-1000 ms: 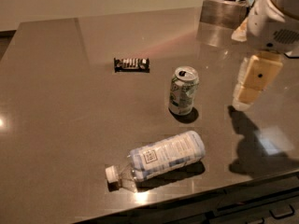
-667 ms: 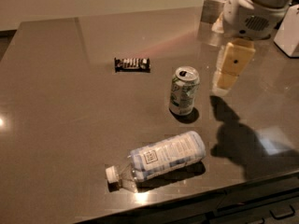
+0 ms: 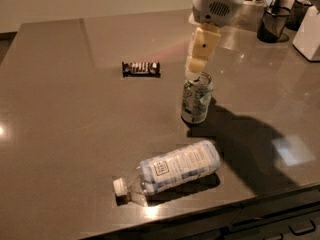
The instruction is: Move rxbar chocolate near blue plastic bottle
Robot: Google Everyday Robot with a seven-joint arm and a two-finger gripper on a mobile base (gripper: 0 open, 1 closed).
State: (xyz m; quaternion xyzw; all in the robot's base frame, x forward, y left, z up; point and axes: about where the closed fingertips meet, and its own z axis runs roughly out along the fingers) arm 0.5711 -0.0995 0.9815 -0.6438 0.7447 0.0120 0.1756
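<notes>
The rxbar chocolate [image 3: 141,68], a small black bar with white lettering, lies flat on the brown table [image 3: 60,114] at upper centre. The blue plastic bottle [image 3: 172,170] lies on its side near the front edge, white cap pointing left. My gripper [image 3: 196,70] hangs from the arm at the upper right, just above the green-and-white drink can [image 3: 196,98], to the right of the bar and well behind the bottle. It holds nothing that I can see.
The green-and-white can stands upright between the bar and the bottle. A dark cup [image 3: 272,25] and a white container [image 3: 309,30] stand at the back right. The table's front edge runs just below the bottle.
The arm and gripper have moved left, from the table's right side to above the can. The bar, can and bottle have not moved.
</notes>
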